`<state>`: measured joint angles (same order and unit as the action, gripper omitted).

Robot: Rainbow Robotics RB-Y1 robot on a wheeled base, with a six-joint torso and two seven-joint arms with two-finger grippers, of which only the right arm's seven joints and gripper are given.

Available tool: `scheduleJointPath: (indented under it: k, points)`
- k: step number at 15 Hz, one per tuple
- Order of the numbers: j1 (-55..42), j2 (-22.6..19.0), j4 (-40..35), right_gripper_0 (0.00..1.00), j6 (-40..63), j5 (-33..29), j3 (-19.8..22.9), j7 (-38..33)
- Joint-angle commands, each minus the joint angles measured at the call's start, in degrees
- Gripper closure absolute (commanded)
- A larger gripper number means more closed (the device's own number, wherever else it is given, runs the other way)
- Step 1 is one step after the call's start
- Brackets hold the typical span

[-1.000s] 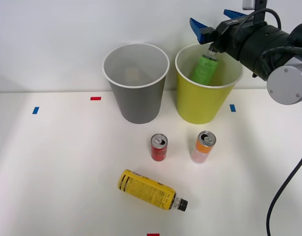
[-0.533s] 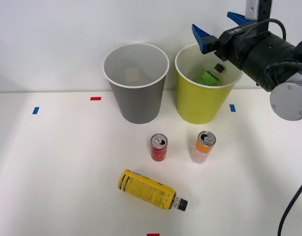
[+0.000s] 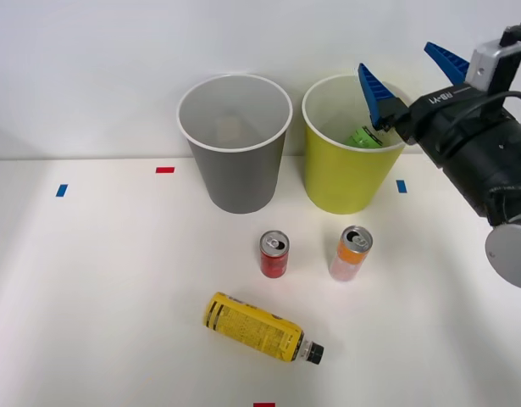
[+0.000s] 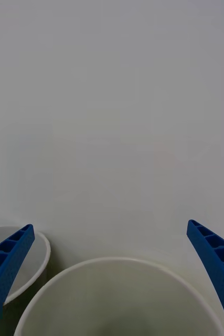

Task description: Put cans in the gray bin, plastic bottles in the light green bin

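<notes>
Green-label bottle (image 3: pixel 359 136): now lying low inside the light green bin (image 3: pixel 340 182), just a patch of label showing over the rim; a second ago it was dropping tilted into the bin from the open gripper. Counts as sorted.

Right gripper (image 3: pixel 410 73): fingers spread wide, holding nothing, drawn back to the right of the bin since the release. In the wrist view the two blue fingers (image 4: pixel 7 265) frame the bin's white rim.

Gray bin (image 3: pixel 239 174): just left of the green one, unchanged.

Yellow-label bottle (image 3: pixel 258 326): on its side on the table (image 3: pixel 91 297), near front edge, unmoved.

Red can (image 3: pixel 274 254) and orange-and-white can (image 3: pixel 351 253): upright, side by side before the bins, unmoved.

Outstanding, by judgement: one bottle, two cans.
</notes>
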<state>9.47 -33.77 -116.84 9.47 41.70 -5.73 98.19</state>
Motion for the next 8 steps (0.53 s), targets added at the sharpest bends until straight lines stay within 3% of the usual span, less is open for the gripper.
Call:
scheduleJointPath:
  k: [1, 8]
  points:
    - [-6.7, -0.8, -1.5, 0.00, -5.4, -0.4, 0.0, 0.2]
    - [-24.3, -0.9, -4.1, 0.00, -19.1, -1.6, 0.0, 1.3]
